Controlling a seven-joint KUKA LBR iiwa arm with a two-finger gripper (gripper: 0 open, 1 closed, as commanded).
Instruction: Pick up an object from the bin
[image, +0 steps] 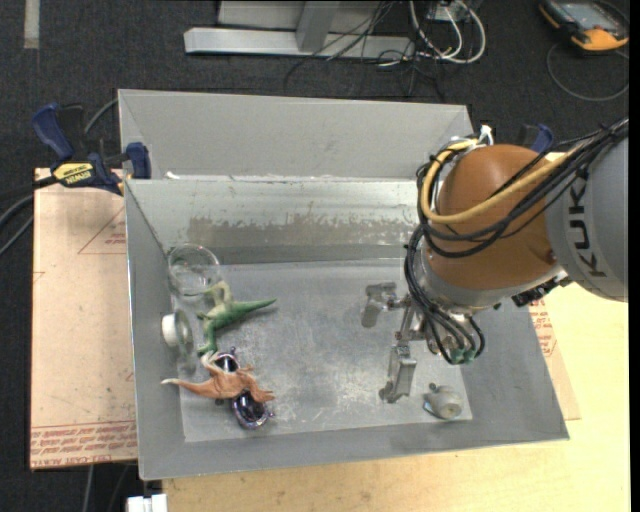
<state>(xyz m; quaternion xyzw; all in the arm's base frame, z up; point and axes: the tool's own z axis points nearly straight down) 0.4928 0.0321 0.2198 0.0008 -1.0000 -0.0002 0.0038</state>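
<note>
On the left of the grey bin (310, 350): a clear plastic cup (192, 272) toward the far side, a small white disc (171, 328) just near of it, a green toy dinosaur (235, 312) beside that, and nearest, an orange toy dinosaur (222, 383) touching a dark shiny bauble (250, 410). Right of centre: gripper (384, 350) over the floor, fingers (400, 378) spread well apart, one farther, one nearer, bare floor between them. Just right of the nearer finger, apart from it: a small pale cap-like piece (442, 403). Reaches in from the right, orange-covered wrist (490, 225) pointing down into the bin, cables (432, 180) looped across it.
</note>
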